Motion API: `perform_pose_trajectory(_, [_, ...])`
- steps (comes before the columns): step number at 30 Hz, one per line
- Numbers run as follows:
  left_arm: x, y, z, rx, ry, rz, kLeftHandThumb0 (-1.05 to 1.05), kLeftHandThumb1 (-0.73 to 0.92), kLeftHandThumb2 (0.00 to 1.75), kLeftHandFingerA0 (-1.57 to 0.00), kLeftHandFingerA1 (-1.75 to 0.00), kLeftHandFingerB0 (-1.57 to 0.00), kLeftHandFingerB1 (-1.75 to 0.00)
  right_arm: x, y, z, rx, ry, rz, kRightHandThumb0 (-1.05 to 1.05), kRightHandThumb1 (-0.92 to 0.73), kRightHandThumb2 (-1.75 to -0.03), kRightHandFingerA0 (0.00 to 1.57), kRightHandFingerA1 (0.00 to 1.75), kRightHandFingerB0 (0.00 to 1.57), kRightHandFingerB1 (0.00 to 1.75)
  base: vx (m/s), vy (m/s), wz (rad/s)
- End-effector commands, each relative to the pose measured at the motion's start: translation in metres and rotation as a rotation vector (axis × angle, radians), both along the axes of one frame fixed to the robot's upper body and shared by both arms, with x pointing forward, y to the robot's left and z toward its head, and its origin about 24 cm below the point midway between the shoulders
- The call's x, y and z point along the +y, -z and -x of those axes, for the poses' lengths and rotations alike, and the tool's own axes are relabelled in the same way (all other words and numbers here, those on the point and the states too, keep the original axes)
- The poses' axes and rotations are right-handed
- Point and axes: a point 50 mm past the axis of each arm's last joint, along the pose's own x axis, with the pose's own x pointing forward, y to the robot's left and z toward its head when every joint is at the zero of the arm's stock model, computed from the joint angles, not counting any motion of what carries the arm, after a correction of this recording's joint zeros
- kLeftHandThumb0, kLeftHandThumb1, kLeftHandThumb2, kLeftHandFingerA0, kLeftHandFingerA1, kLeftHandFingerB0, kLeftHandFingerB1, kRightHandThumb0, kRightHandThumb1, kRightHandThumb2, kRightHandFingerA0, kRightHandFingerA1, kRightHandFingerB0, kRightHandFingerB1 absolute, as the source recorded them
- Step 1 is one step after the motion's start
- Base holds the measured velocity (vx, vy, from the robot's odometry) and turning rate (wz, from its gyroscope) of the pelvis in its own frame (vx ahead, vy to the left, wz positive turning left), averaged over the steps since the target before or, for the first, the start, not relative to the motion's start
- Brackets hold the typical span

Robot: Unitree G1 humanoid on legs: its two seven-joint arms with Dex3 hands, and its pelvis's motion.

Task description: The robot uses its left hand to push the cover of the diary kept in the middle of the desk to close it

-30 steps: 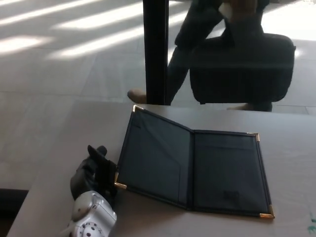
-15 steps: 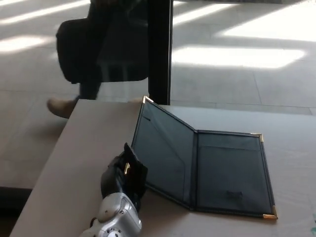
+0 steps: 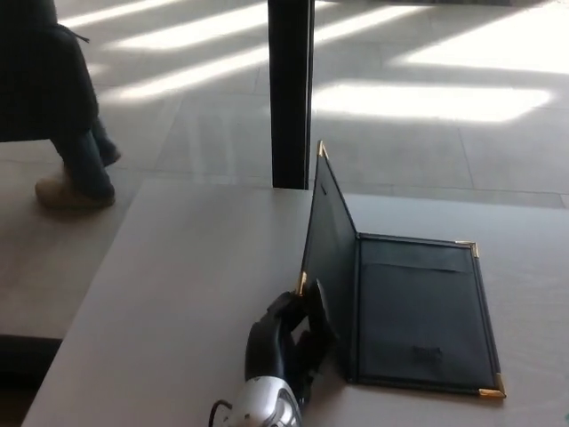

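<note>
The left hand [image 3: 289, 342] is seen as matte black, with thick, rounded, jointed fingers [image 3: 313, 307]. At its six o'clock, a rounded wrist housing [image 3: 258, 407] in glossy silver-grey is fitted. A thin dark cable [image 3: 217, 410] is looped at the housing's nine o'clock side. Small markings cannot be made out.

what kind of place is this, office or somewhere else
Probably an office or lobby-like indoor space. A pale desk holds a dark diary, its cover raised by the robot's left hand. Beyond are a sunlit tiled floor, a black pillar and a person's legs.
</note>
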Motion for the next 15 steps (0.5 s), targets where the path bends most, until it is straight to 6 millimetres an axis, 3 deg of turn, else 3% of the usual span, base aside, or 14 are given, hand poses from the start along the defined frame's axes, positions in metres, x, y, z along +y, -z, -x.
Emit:
perform_pose_trajectory(1, [-0.147, -0.069, 0.105, -0.471, 0.557, 0.068, -0.90, 0.92, 0.79, -0.35, -0.52, -0.33, -0.42, -0.003, -0.002, 0.008, 0.013, 0.035, 0.015, -0.68, -0.92, -0.68, 0.65, 0.68, 0.62, 0.52, 0.00, 0.000, 0.00])
perform_pose_trajectory(2, [-0.150, -0.075, 0.106, -0.557, 0.584, 0.024, -0.97, 0.85, 0.88, -0.34, -0.56, -0.30, -0.44, -0.003, -0.003, 0.006, 0.016, 0.036, 0.020, -0.68, -0.92, -0.68, 0.67, 0.68, 0.64, 0.52, 0.00, 0.000, 0.00])
perform_pose_trajectory(3, [-0.155, -0.084, 0.108, -0.772, 0.652, -0.124, -0.92, 0.92, 0.86, -0.31, -0.64, -0.21, -0.48, -0.004, -0.002, 0.006, 0.018, 0.036, 0.018, -0.67, -0.92, -0.68, 0.63, 0.65, 0.61, 0.52, 0.00, 0.000, 0.00])
perform_pose_trajectory(4, [-0.157, -0.087, 0.108, -0.852, 0.674, -0.181, -0.92, 0.92, 0.86, -0.31, -0.64, -0.21, -0.48, -0.005, -0.001, 0.006, 0.018, 0.035, 0.016, -0.67, -0.92, -0.68, 0.63, 0.65, 0.61, 0.52, 0.00, 0.000, 0.00])
perform_pose_trajectory(5, [-0.158, -0.092, 0.111, -0.946, 0.731, -0.234, -0.99, 0.92, 0.86, -0.20, -0.63, -0.14, -0.48, -0.005, -0.001, 0.006, 0.016, 0.040, 0.015, -0.68, -0.92, -0.67, 0.65, 0.72, 0.63, 0.53, 0.00, 0.000, 0.00])
perform_pose_trajectory(6, [-0.161, -0.095, 0.115, -1.152, 0.753, -0.393, -0.99, 0.91, 0.85, -0.17, -0.68, -0.12, -0.48, -0.004, -0.002, 0.006, 0.023, 0.049, 0.014, -0.67, -0.91, -0.66, 0.60, 0.78, 0.43, 0.55, 0.00, 0.000, 0.00])
perform_pose_trajectory(7, [-0.162, -0.097, 0.117, -1.232, 0.766, -0.454, -0.98, 0.92, 0.83, -0.14, -0.69, -0.09, -0.47, -0.004, -0.003, 0.006, 0.027, 0.036, 0.025, -0.65, -0.88, -0.66, 0.68, 1.14, 0.40, 0.61, 0.00, 0.000, 0.00])
perform_pose_trajectory(8, [-0.164, -0.101, 0.119, -1.334, 0.800, -0.534, -0.92, 0.82, 1.22, -0.10, -0.66, -0.01, -0.46, -0.001, -0.006, 0.007, -0.023, -0.066, 0.010, -0.70, -0.92, -0.78, 0.48, 0.96, 0.30, 0.57, 0.00, 0.000, 0.00])
perform_pose_trajectory(9, [-0.166, -0.103, 0.120, -1.439, 0.813, -0.608, -0.39, 0.44, 1.12, -0.02, -0.56, 0.00, -0.53, 0.000, -0.017, 0.009, 0.262, -0.484, 0.444, -0.64, -0.92, -0.87, 0.29, 0.69, 0.19, 0.47, 0.00, 0.000, 0.00])
perform_pose_trajectory(10, [-0.167, -0.104, 0.122, -1.490, 0.828, -0.637, -0.95, 0.80, 1.25, -0.10, -0.66, 0.00, -0.42, 0.012, -0.021, 0.008, 0.434, -0.784, 0.735, -0.67, -0.78, -0.63, 0.35, 0.57, 0.43, 0.41, 0.00, 0.000, 0.00])
perform_pose_trajectory(11, [-0.169, -0.106, 0.123, -1.554, 0.863, -0.679, -0.95, 0.80, 1.26, 0.00, -0.59, -0.07, -0.41, 0.025, -0.027, 0.006, 0.453, -0.881, 0.845, -0.63, -0.72, -0.62, 0.37, 0.53, 0.48, 0.41, 0.00, 0.000, 0.00])
perform_pose_trajectory(12, [-0.171, -0.106, 0.123, -1.620, 0.891, -0.730, -0.95, 0.80, 1.26, 0.00, -0.59, -0.07, -0.41, 0.037, -0.036, 0.008, 0.383, -0.864, 0.797, -0.63, -0.72, -0.62, 0.37, 0.53, 0.48, 0.41, 0.00, 0.000, 0.00])
perform_pose_trajectory(14, [-0.171, -0.107, 0.122, -1.655, 0.896, -0.760, -0.84, 0.85, 1.34, 0.00, -0.46, 0.00, -0.38, 0.039, -0.035, 0.007, 0.386, -0.871, 0.799, -0.63, -0.72, -0.62, 0.37, 0.53, 0.48, 0.41, 0.00, 0.000, 0.00])
perform_pose_trajectory(15, [-0.175, -0.106, 0.122, -1.778, 0.872, -0.820, -0.85, 0.92, 1.36, -0.02, -0.51, -0.02, -0.42, 0.039, -0.036, 0.007, 0.388, -0.872, 0.801, -0.63, -0.72, -0.62, 0.37, 0.53, 0.48, 0.41, 0.00, 0.000, 0.00])
